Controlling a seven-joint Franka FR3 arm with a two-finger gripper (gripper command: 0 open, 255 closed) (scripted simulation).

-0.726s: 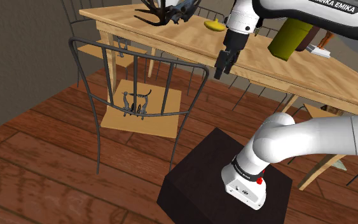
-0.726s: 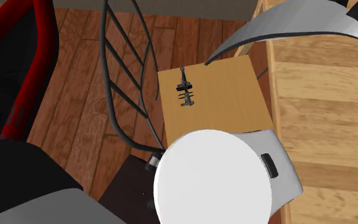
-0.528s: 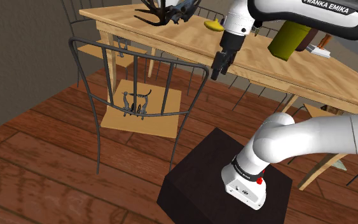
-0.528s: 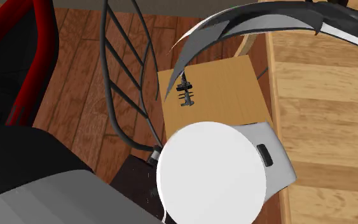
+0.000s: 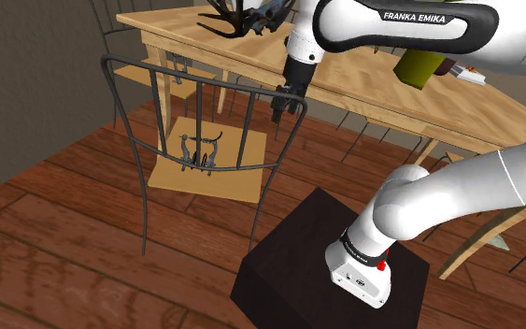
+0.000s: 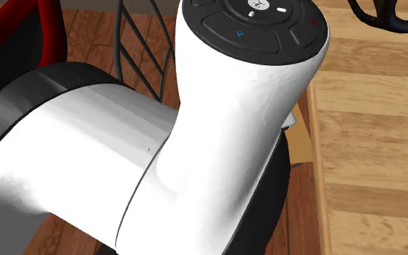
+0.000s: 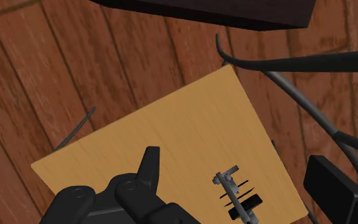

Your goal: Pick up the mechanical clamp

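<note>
Item: clamp (image 5: 198, 154), lying flat on the chair seat (image 5: 242, 182) within its wire back (image 5: 205, 81); my hand (image 5: 284, 101), released wide, hangs by that back's top rail, so descending I risk snagging the bars or knocking the clamp off.

I can read one marking from here: "FRANKA EMIKA" in white capitals, on the arm's dark upper link (image 5: 410, 18) in the shoulder view. The tiny marks on the round button cap (image 6: 256, 22) in the second exterior view are too small for me to read.
</note>
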